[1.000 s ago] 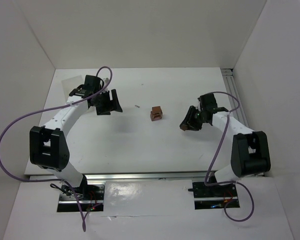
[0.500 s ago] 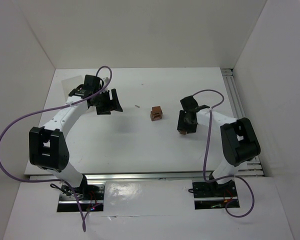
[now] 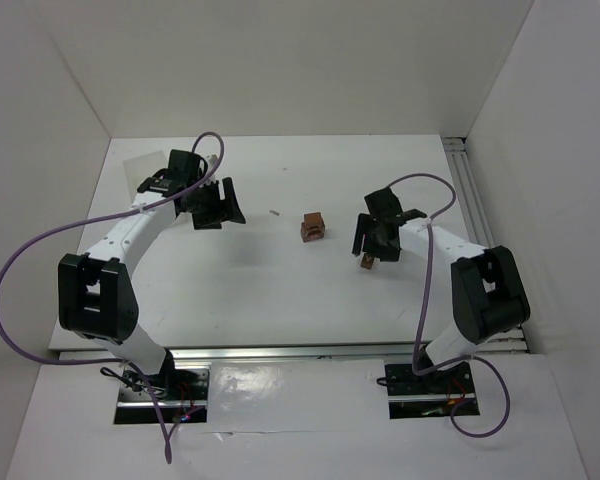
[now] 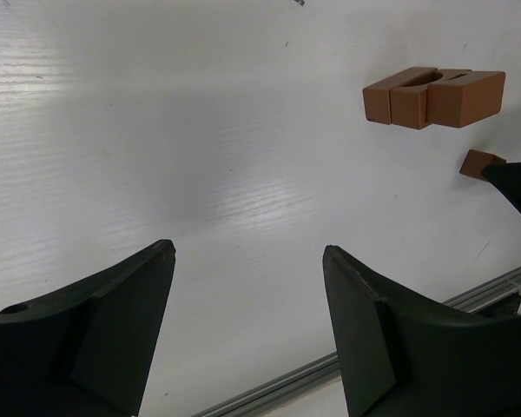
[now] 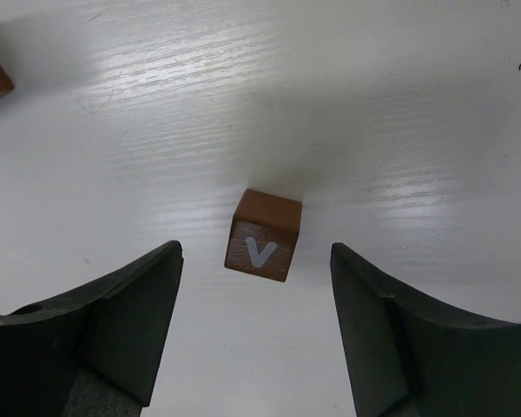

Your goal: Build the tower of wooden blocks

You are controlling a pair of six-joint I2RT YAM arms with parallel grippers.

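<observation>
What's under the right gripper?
Under the right gripper is a little brown cube with a white V on one side. It lies on the table between the open jaws, touching neither. Its bottom face is hidden.

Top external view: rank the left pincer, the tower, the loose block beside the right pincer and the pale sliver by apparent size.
1. left pincer
2. tower
3. loose block
4. pale sliver, barely visible
</observation>
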